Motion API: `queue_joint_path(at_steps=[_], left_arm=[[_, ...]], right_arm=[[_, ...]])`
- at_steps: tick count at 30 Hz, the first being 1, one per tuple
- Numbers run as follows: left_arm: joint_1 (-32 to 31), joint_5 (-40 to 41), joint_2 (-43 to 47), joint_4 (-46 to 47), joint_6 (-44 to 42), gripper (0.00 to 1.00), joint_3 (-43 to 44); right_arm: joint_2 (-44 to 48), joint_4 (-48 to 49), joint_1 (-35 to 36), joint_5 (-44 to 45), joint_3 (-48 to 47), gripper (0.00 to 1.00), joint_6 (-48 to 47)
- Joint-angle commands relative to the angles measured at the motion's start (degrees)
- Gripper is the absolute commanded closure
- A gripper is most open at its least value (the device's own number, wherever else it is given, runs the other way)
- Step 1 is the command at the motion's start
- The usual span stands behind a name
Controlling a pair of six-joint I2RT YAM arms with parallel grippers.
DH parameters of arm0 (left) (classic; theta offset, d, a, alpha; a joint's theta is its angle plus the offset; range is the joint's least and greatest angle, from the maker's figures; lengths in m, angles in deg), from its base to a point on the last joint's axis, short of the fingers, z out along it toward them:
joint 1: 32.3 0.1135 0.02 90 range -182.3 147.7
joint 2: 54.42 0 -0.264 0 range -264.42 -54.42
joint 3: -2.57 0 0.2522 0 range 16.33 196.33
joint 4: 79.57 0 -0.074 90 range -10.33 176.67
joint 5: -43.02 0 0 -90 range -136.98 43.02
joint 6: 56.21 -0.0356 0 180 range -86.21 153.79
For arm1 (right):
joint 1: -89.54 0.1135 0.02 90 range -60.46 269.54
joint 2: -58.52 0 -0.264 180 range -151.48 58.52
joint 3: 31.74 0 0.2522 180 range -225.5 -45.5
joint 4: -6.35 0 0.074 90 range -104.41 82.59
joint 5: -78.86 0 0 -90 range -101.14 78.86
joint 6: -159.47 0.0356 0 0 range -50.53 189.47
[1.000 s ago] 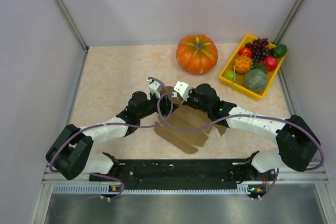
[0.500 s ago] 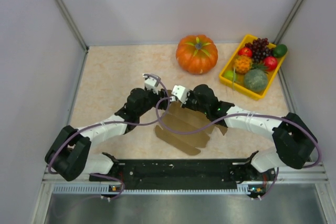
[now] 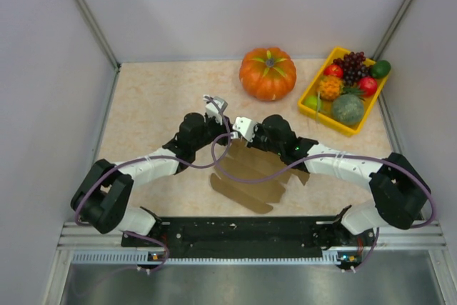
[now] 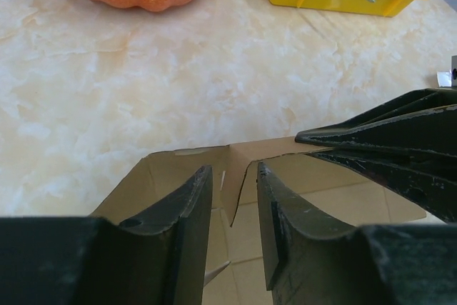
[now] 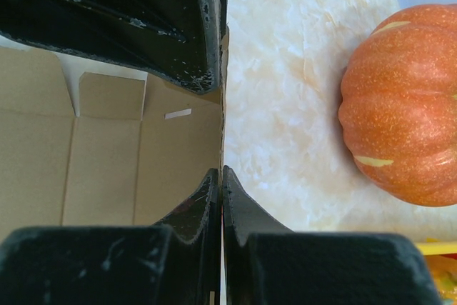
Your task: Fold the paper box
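The paper box [image 3: 250,176] is a brown cardboard sheet, partly raised, lying between the two arms. My right gripper [image 5: 222,171] is shut on the thin upright edge of a box wall [image 5: 178,155], and the inside panels spread out to its left. My left gripper [image 4: 233,169] stands open by a narrow gap. An upright corner flap [image 4: 239,169] stands between its fingers [image 4: 187,226] without either pad pressing on it. The right gripper's black fingers [image 4: 400,141] hold the same wall just to the right of that flap.
An orange pumpkin [image 3: 268,73] sits at the back of the table, close beyond the box. A yellow tray [image 3: 308,107] filled with fruit stands at the back right. Grey walls enclose the table on three sides.
My left gripper has moved forward to the raised corner of the box and its jaws have narrowed around the flap. The right gripper has kept its hold in the same place.
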State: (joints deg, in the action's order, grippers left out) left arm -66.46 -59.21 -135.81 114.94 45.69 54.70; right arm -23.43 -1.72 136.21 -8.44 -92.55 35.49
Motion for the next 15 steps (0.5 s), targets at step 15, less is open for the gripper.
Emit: queue_joint_path(at_steps=[15], left_arm=[[-0.1, -1.0, -1.4, 2.0, -3.6, 0.69, 0.9]], right_arm=[[1.0, 2.8, 0.6, -2.5, -3.1, 1.00, 0.5]])
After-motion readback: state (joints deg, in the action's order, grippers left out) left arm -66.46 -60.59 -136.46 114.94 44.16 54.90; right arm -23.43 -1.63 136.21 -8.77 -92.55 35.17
